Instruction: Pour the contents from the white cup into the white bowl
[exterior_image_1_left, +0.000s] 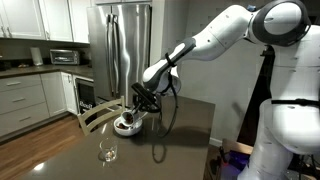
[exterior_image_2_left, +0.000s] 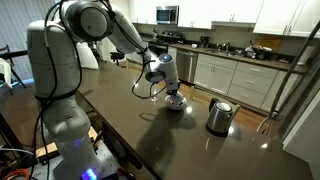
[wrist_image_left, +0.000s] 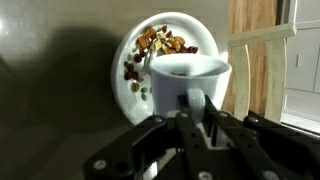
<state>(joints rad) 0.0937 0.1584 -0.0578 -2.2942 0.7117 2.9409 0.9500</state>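
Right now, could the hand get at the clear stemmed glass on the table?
Probably not yet: the hand is shut on the white cup over the white bowl, so it has no free grip. Nothing seems to stand between it and the glass.

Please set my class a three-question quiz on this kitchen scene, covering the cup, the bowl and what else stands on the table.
1. True or false: the gripper is shut on the cup.
2. What lies in the bowl? A: water. B: nuts and dried fruit. C: nothing.
3. Fill in: besides the bowl, the table holds a clear glass and a steel ____.

Key: 1 true; 2 B; 3 kettle.
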